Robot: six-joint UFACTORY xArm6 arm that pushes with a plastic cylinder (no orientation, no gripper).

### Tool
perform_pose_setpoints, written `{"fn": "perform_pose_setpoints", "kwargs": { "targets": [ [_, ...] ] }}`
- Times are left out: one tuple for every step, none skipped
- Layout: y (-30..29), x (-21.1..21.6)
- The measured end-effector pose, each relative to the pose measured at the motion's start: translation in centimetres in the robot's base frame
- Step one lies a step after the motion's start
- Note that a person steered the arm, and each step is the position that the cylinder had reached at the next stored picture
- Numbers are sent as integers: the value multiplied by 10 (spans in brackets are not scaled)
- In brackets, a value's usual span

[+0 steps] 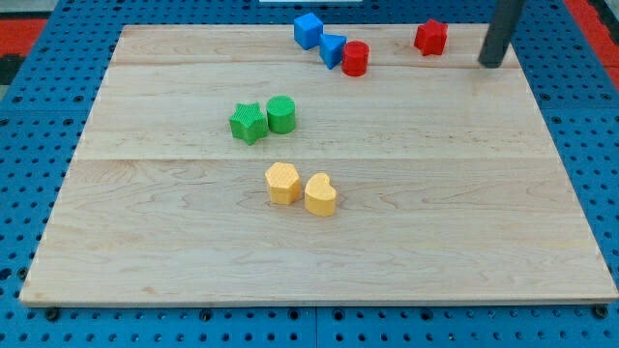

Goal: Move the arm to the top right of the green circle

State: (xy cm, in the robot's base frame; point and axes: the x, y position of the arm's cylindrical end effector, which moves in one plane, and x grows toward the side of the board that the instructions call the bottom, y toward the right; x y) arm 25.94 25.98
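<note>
A pale wooden board [319, 232] lies on a blue perforated base [29, 116], and everything on it sits loose on the flat surface; there is no bin, tray or other holder among the things shown.

Toward the view's left of centre stands a green star-shaped block [249, 122], and touching its right side is the green circle [281, 114], a short round plastic cylinder standing upright on its flat end. Being round, it has no long axis across the board and points no particular way; its flat top faces up. It sits in the upper-left-middle part of the board.

Below these, nearer the view's bottom, a yellow many-sided block [282, 183] touches a yellow heart-shaped block [320, 194] on its right.

Up along the view's top edge, a blue cube-like block [309, 30] leans against a second blue block [334, 49], whose exact shape is hard to make out, and that one touches a red cylinder [355, 59]. Farther right, apart from them, is a red many-sided block [431, 37].

At the far right, my tip [492, 65] rests on the board near its top right corner, just right of the red many-sided block and well apart from the green circle, up and to its right. The arm ends in a plain dark rod with no pincer, so nothing is held.
</note>
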Motion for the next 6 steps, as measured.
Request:
{"fn": "perform_pose_setpoints", "kwargs": {
  "targets": [
    [-9,-33],
    [-34,-38],
    [-39,16],
    [-73,84],
    [-177,111],
    [-237,116]
  ]
}}
